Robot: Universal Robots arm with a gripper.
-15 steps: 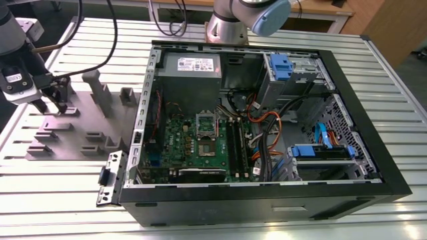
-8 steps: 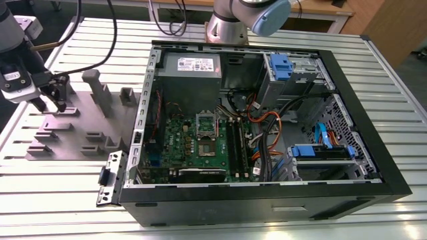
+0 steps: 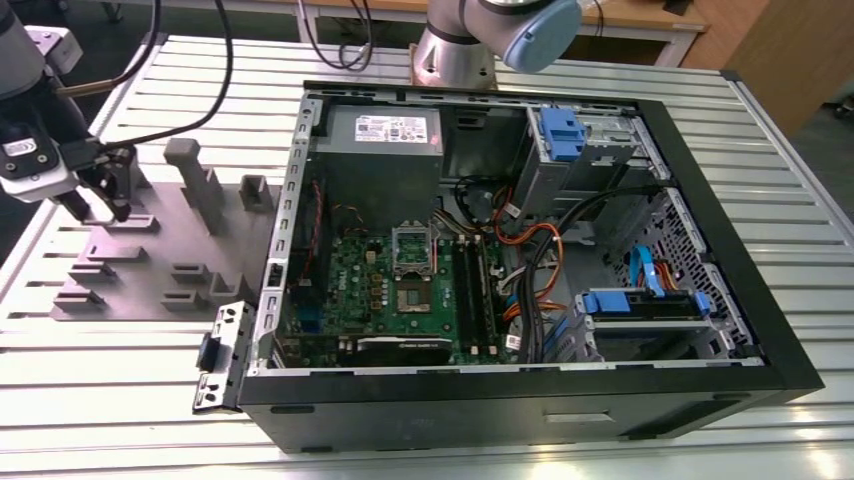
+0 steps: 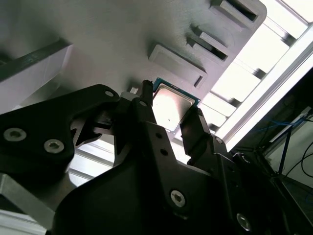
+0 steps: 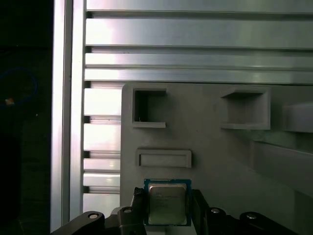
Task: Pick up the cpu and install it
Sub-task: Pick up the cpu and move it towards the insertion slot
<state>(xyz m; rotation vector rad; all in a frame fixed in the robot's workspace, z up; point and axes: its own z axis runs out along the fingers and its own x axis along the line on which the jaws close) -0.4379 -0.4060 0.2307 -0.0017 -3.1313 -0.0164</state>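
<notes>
Gripper (image 3: 104,203) is hanging over the grey fixture plate (image 3: 140,262) at the exterior view's left, well apart from the open computer case (image 3: 787,340). In both wrist views its 2 fingers (image 4: 195,128) are pinching the cpu (image 5: 167,203) by opposite edges, close over the plate; contact with the plate cannot be told. Motherboard (image 3: 387,290) is lying inside the case, which is sitting on the slatted aluminium table (image 3: 120,400).
</notes>
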